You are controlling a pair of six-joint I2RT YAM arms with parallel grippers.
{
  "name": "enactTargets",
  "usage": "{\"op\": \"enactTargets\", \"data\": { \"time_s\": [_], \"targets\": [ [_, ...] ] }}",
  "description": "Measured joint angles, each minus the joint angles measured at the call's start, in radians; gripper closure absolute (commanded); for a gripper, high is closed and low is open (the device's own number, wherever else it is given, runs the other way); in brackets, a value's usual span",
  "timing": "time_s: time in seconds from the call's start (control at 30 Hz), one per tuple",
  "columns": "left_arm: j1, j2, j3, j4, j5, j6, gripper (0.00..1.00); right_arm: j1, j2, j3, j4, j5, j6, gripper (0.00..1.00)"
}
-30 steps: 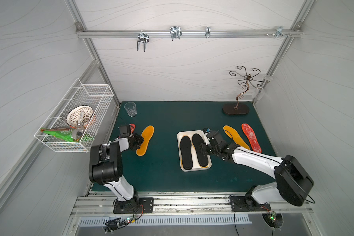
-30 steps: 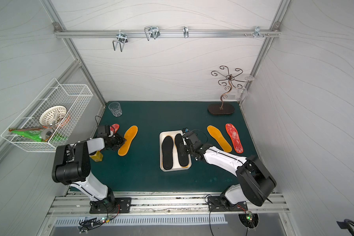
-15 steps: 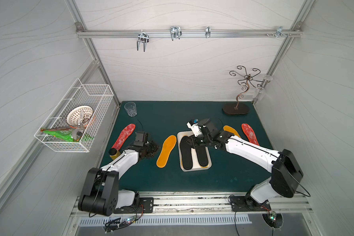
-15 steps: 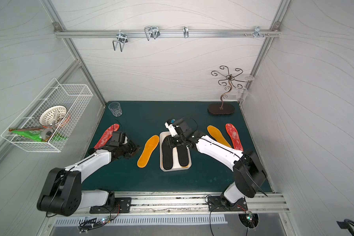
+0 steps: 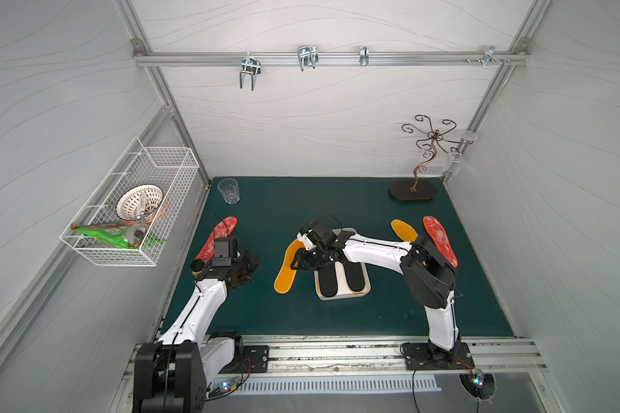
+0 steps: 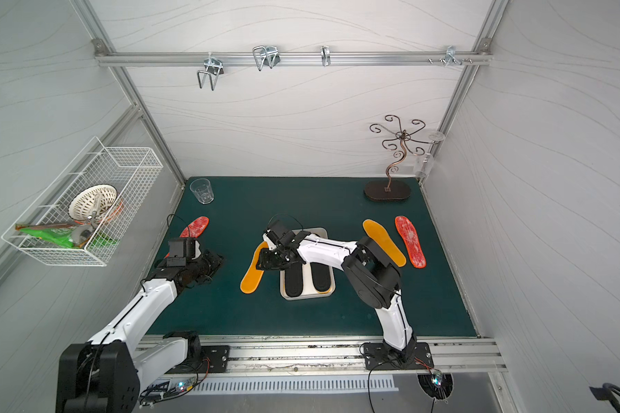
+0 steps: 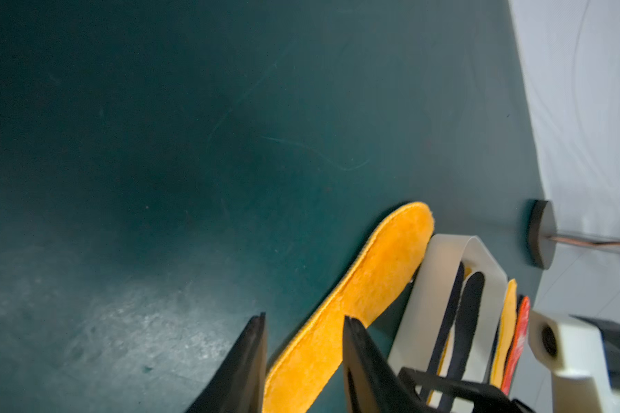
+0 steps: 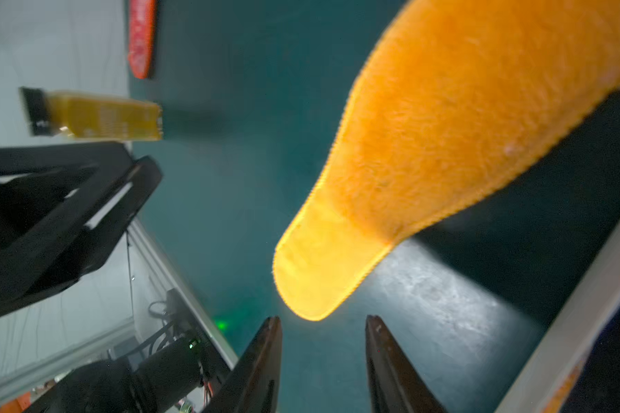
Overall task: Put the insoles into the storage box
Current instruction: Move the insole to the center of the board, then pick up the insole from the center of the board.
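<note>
Right wrist view: the right gripper (image 8: 323, 320) holds its jaws parted with nothing between them. Just ahead of the fingertips lies the rounded end of the orange insole (image 8: 444, 143), and its length runs toward the upper right of the view.

In both top views this insole lies on the mat (image 5: 301, 207) just beside the box (image 5: 341, 295), along the box's left long side. Its long axis roughly follows that side but slants, with the far end leaning toward the box and the near end swung away. Whether the far end touches the rim I cannot tell, because the gripper covers it. Two black insoles (image 5: 328, 282) lie side by side in the box.

The left gripper (image 7: 305, 318) is likewise parted and empty. The insole shows through its gap, but the top views put this gripper well apart from the insole, farther left of the box.

The right arm is the nearer one. I judge the next move to be its own: pinch the insole, lift it rightward over the rim, and square its axis to the box. A second orange insole (image 5: 403, 229) and a red insole (image 5: 439, 239) lie right of the box.
</note>
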Motion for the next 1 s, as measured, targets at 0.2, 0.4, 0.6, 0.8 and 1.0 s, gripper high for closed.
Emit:
{"op": "enactTargets", "data": {
  "time_s": [0.2, 0.4, 0.6, 0.8, 1.0],
  "targets": [
    [0.000, 0.056, 0.007, -0.003, 0.039, 0.050, 0.58, 0.019, 0.027, 0.034, -0.021, 0.101, 0.070, 0.49],
    [0.000, 0.048, 0.007, 0.000, 0.044, 0.057, 0.58, 0.057, 0.068, 0.070, -0.012, 0.212, 0.187, 0.48],
    [0.000, 0.019, 0.004, 0.000, 0.044, 0.060, 0.57, 0.075, 0.088, 0.056, 0.026, 0.314, 0.307, 0.47],
    [0.000, 0.005, -0.003, -0.002, 0.043, 0.061, 0.57, 0.079, 0.098, 0.052, 0.080, 0.375, 0.392, 0.48],
    [0.000, -0.040, -0.003, -0.014, 0.035, 0.062, 0.57, 0.075, 0.124, 0.050, 0.165, 0.398, 0.435, 0.63]
  ]
}}
